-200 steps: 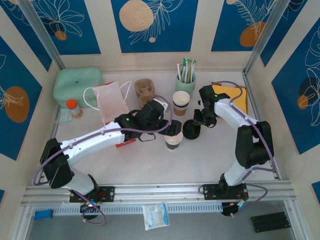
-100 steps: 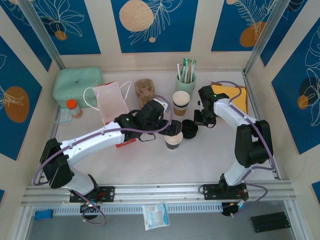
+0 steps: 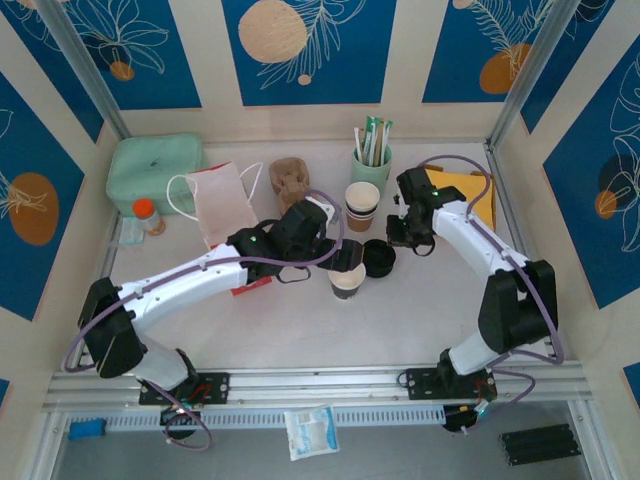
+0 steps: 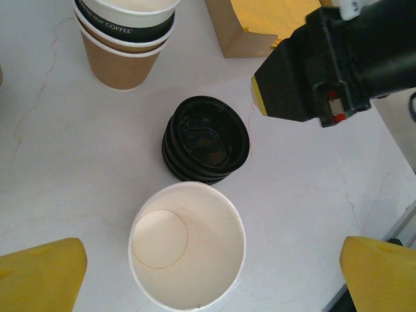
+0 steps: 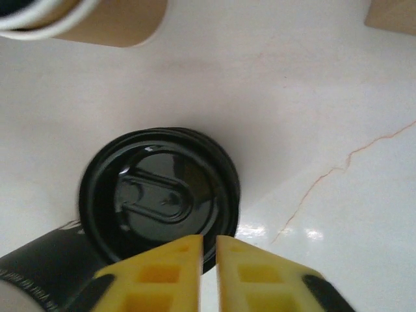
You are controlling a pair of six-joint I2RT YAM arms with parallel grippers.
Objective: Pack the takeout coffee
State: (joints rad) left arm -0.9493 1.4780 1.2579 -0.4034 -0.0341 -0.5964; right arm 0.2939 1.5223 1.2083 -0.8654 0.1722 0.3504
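Left gripper (image 4: 209, 276): jaws spread wide, nothing grasped. Paper cup (image 4: 187, 244) noted upright and open-topped between the spread fingers, clear of both. Right gripper (image 5: 209, 257): jaws drawn nearly together above and beside the black lid stack (image 5: 156, 195); a pinch cannot be confirmed.

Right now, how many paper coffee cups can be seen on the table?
4 visible. One open cup stands alone beside the black lid stack, nearer the arms' bases. Three sit nested in a cup stack farther back. More may be hidden inside that stack.
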